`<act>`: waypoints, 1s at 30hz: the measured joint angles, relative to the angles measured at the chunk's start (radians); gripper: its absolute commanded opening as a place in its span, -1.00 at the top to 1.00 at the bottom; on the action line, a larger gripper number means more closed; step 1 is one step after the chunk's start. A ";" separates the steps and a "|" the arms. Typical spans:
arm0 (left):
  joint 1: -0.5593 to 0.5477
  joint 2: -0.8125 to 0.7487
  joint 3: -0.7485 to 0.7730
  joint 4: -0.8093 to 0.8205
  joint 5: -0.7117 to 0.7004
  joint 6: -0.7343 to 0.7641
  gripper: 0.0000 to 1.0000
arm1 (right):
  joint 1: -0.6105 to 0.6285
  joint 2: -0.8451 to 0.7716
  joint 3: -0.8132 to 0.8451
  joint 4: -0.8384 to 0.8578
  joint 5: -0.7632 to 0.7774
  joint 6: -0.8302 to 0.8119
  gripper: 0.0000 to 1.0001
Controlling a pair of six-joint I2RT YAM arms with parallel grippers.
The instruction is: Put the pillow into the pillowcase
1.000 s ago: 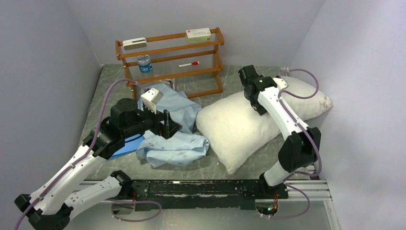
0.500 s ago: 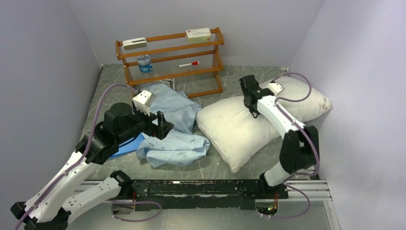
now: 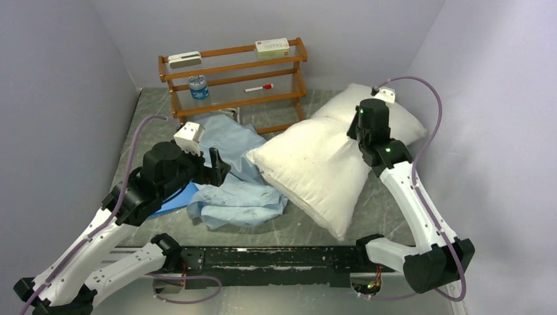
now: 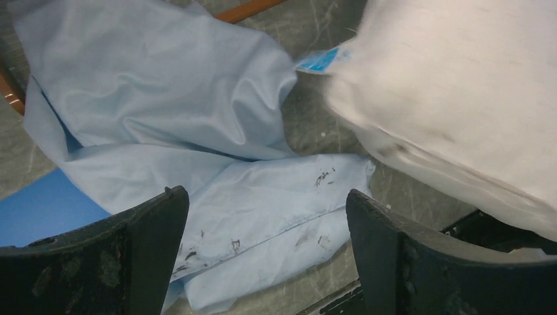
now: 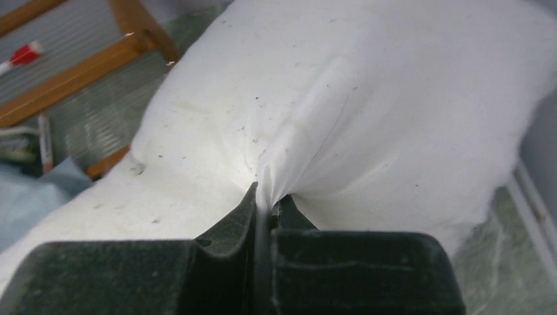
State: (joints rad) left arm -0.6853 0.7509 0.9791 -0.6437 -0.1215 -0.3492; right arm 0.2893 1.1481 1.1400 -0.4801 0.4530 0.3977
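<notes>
Right hand (image 5: 266, 193): clamped on a thin pinch of pillow (image 3: 315, 164), frame centre-right.
Left hand (image 4: 263, 197): jaws apart above pillowcase (image 3: 240, 197), centre-left on bench (image 3: 295, 230).
Risk: thin pinch may slip; pillow falls short of the crumpled pillowcase.

Light was even, soft | shadows were faint | left wrist: pillow (image 4: 460, 92) edge was blurred | right wrist: pillow glared near-white

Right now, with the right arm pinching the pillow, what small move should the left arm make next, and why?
Probably lower the left gripper onto the pillowcase and pinch its top layer: its fingers hang open and empty above the crumpled case, while the right gripper holds the pillow beside it.
</notes>
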 measured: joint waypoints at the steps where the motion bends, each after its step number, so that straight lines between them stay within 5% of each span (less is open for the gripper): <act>1: 0.000 0.001 0.007 -0.005 -0.010 -0.006 -0.86 | 0.000 -0.008 0.013 -0.001 -0.023 -0.033 1.00; 11: 0.000 0.023 0.068 -0.043 -0.043 -0.050 -0.80 | 0.005 -0.041 0.224 -0.080 -0.354 -0.397 1.00; 19: 0.000 0.016 0.135 -0.073 -0.076 -0.057 -0.81 | 0.000 -0.137 0.242 -0.178 -0.596 -0.673 1.00; 30: 0.000 0.001 0.198 -0.142 -0.189 -0.051 -0.82 | 0.004 -0.179 0.366 -0.320 -0.906 -0.807 1.00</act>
State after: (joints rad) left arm -0.6853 0.7521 1.1774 -0.7856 -0.3103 -0.4000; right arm 0.2932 0.9688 1.5063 -0.8001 -0.4530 -0.4095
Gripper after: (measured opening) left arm 0.906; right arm 0.039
